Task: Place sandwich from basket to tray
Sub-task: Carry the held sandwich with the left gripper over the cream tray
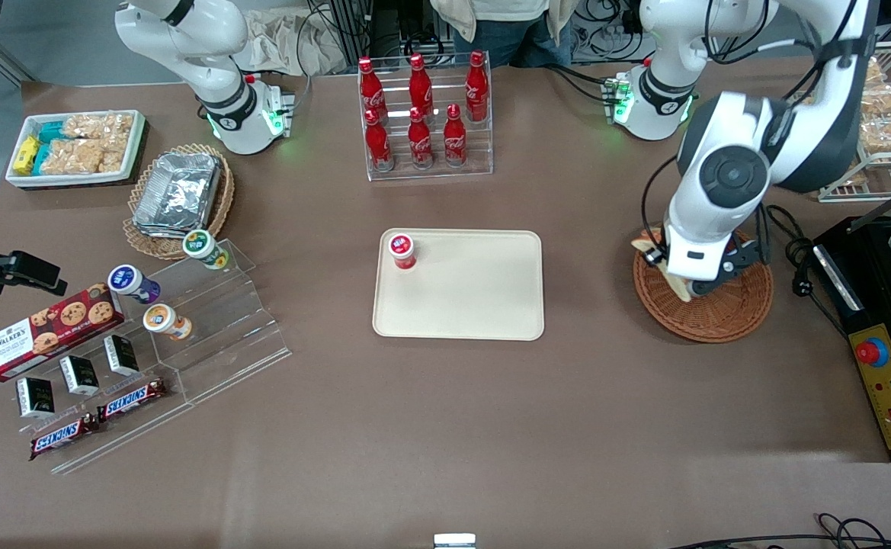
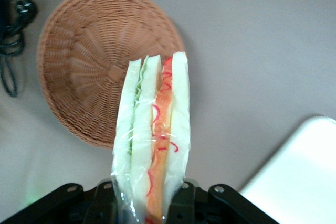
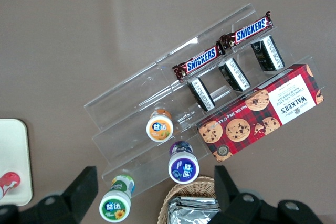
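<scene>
Gripper (image 2: 148, 203) clamped on the wrapped sandwich (image 2: 152, 140), wedge held on edge, lifted clear above the wicker basket (image 1: 719, 309) at right of the front view. Cream tray (image 1: 483, 301), centre frame, carries one red-capped bottle (image 1: 402, 250) in a corner; ample bare surface for setdown.

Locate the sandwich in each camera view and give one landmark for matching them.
Front view: sandwich above the basket, largely hidden by the working arm.
Left wrist view: sandwich clamped in the gripper, over the basket's edge.
Right wrist view: not in it.
Shared landmark: the tray.
</scene>
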